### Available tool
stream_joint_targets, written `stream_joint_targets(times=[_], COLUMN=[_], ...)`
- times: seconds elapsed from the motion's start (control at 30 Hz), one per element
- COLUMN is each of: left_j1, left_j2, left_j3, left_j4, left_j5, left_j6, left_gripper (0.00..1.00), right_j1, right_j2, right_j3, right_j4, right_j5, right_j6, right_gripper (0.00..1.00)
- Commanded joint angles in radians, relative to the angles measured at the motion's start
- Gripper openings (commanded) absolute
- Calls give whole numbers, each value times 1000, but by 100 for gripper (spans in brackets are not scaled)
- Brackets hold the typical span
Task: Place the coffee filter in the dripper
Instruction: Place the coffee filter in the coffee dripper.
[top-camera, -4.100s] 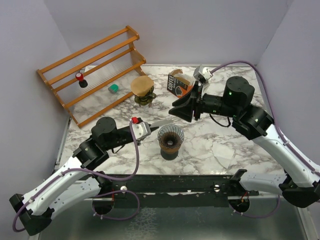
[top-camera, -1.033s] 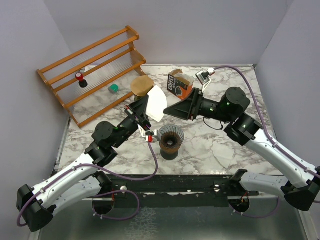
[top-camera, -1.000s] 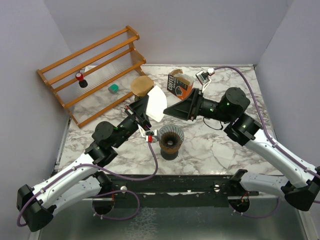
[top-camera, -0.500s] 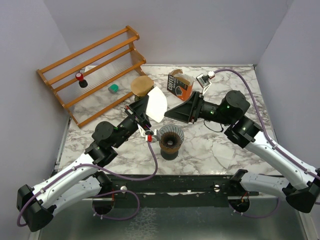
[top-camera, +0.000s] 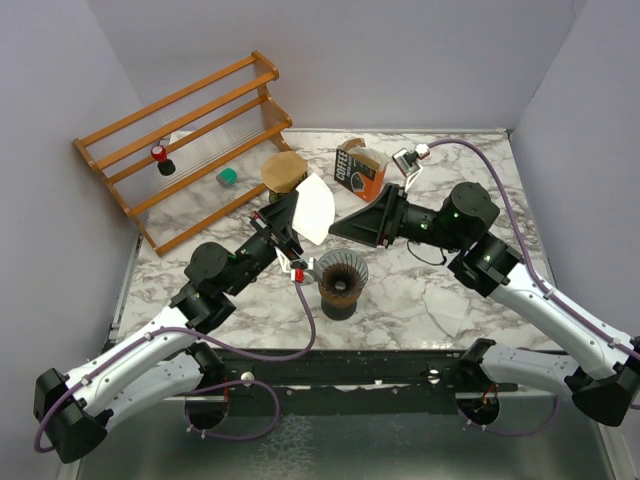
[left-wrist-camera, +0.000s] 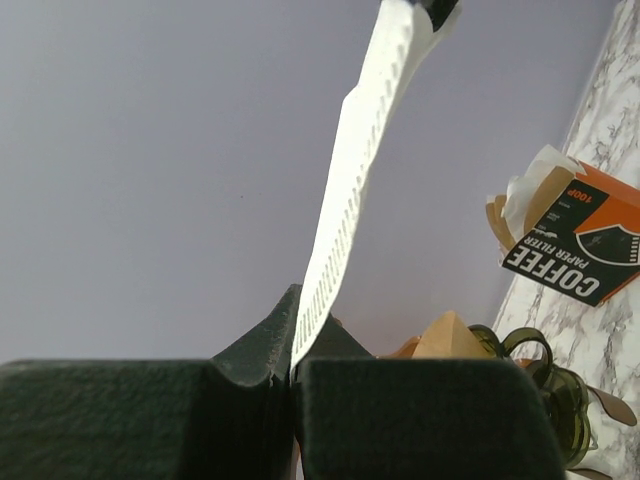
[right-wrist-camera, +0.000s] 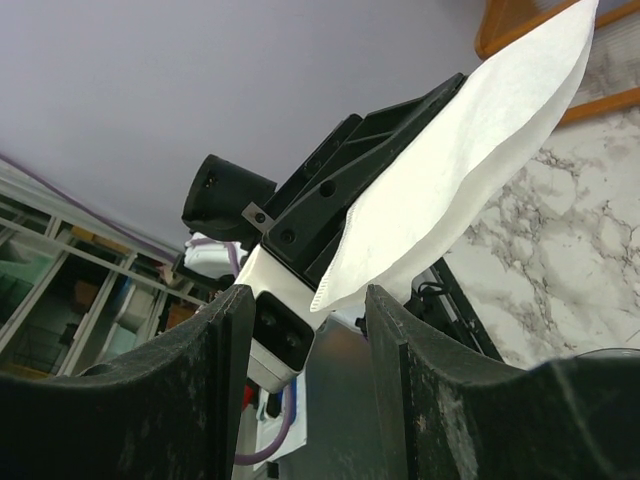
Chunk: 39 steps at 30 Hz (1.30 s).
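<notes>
Presently the flat white paper coffee filter (top-camera: 314, 207) is held aloft, pinched at its lower edge by the left gripper (top-camera: 290, 218) - above and just far-left of the dark ribbed glass dripper (top-camera: 341, 272), not yet inside. The right gripper (top-camera: 338, 227), fingers spread, is aimed at it from the right. Next, a careful carry over the rim seems required.

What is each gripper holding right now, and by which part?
The left gripper pinches the white coffee filter by its lower corner, on the crimped seam. The right gripper is open near it, holding nothing.
</notes>
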Motion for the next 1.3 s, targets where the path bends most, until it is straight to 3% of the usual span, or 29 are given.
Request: stream_joint_targets(times=[0.0,1.27], left_j1=[2,2], left_j2=[-5,-17], left_j3=[8,-26], left_j4=[21,21], left_j5=[24,86], left_j6=[-26,-3], left_gripper=[0,0], right_j1=[4,5], right_j2=[-8,95], right_j3=[-13,32], right_j4=[39,67], right_j5=[-3,42], right_j6=[6,-14], right_gripper=[53,50])
